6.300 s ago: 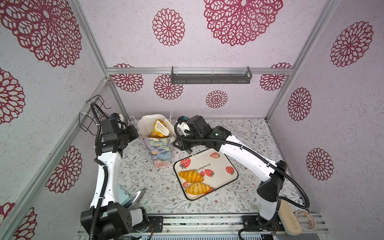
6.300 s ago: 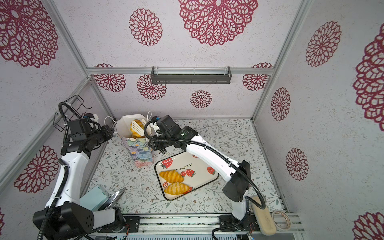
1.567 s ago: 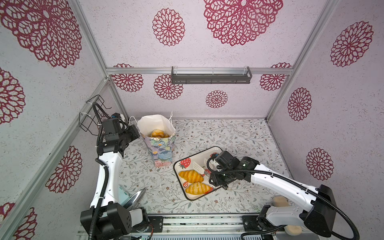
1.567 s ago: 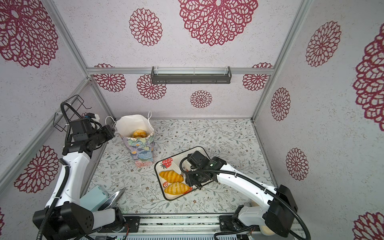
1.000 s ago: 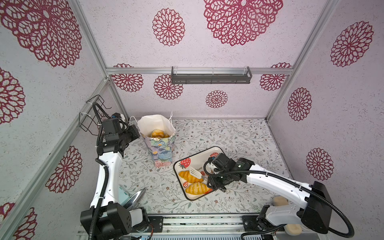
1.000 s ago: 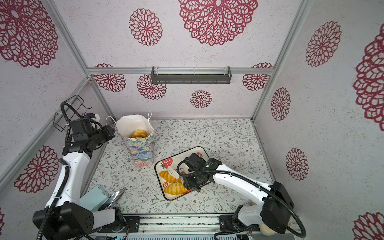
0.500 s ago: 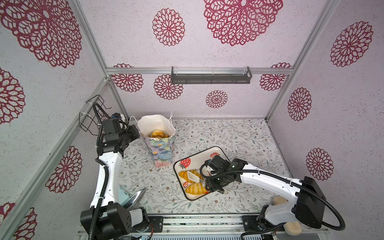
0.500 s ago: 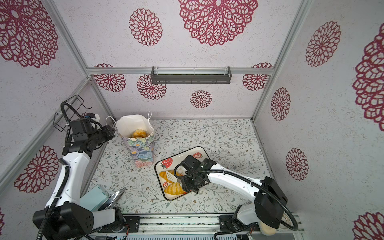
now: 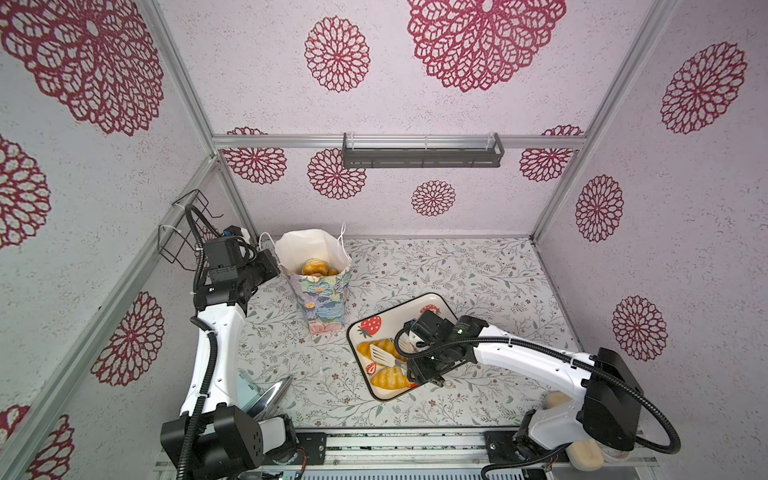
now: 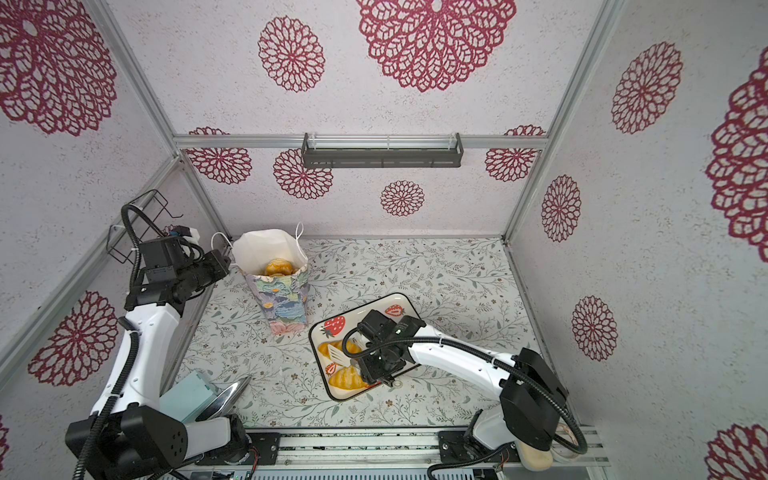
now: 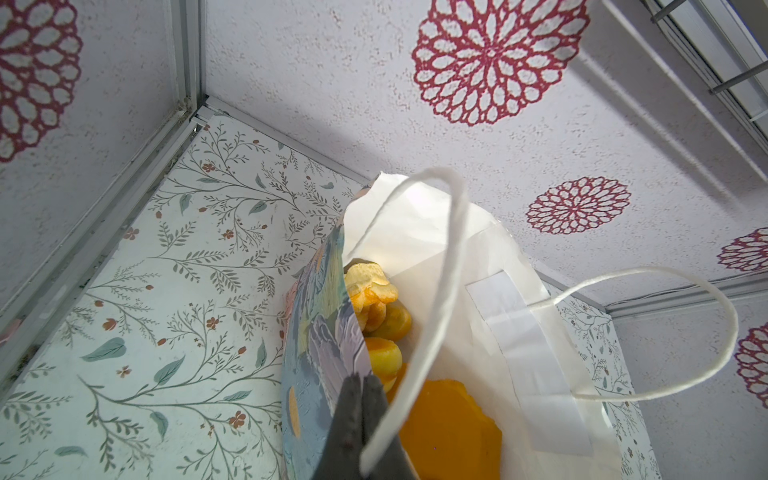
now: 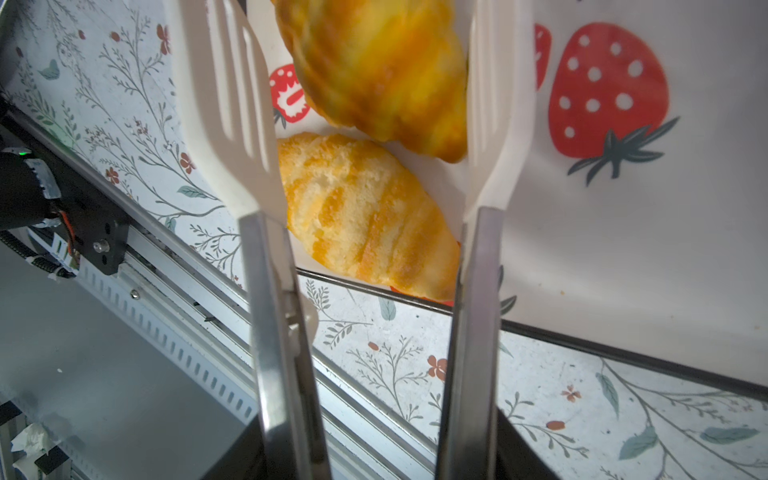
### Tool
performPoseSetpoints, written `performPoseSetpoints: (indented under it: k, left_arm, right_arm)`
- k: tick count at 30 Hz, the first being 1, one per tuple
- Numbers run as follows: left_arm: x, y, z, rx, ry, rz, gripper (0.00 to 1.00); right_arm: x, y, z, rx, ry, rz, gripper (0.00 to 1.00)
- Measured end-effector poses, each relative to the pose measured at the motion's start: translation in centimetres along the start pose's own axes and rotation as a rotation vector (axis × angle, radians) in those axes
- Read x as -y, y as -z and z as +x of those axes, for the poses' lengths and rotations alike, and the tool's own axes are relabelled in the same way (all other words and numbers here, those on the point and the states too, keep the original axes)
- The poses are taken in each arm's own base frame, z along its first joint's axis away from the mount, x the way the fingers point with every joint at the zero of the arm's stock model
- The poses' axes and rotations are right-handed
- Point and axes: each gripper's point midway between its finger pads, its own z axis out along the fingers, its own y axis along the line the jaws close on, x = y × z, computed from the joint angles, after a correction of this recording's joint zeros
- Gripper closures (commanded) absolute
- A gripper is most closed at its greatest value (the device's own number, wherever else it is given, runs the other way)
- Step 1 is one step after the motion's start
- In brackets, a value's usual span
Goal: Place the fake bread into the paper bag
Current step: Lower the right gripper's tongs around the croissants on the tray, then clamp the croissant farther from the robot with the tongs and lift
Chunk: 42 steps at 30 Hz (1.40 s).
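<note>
right gripper (image 9: 415,368) clasps the metal arms of a pair of white slotted tongs (image 12: 232,124) over the strawberry-printed tray (image 9: 399,318), blades apart and straddling one croissant (image 12: 374,62). one blade lies against the pastry's side and the other stands clear of it, so nothing is pinched yet. a second croissant (image 12: 365,216) lies just beside the first, near the tray's front edge. across the table, the left gripper (image 11: 361,399) is pinched tight on the rim of the paper bag (image 9: 322,299), which stands upright well apart from the tray with several pieces of fake bread (image 9: 316,268) already piled inside. the step in hand looks like the squeeze on the croissant, and the likely trouble starts there: the pastry is glossy and the blades are smooth, so an off-centre or light bite could let it squirt out or twist as it lifts. the closing blade may also shove the neighbouring croissant toward the tray's edge. on delivery, a white cord handle (image 11: 440,291) loops across the bag's mouth and could snag the tongs, and with the pile inside already high, a drop from too far up might bounce a piece back out or tug the rim from the left gripper's hold.
</note>
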Motion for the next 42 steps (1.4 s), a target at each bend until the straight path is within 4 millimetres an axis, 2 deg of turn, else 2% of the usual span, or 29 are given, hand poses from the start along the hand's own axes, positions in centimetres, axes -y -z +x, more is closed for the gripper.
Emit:
performPoseSetpoints:
  k: [32,42]
  left_arm:
    - [0.0,0.0,0.1,-0.002,0.001,-0.001,1.00]
    - [0.0,0.0,0.1,-0.002,0.001,-0.001,1.00]
  right_arm:
    - [0.4,-1.2,-0.1,-0.032,0.042,0.038,0.42]
    - [0.5,-1.2,-0.1,-0.031,0.043,0.042,0.48]
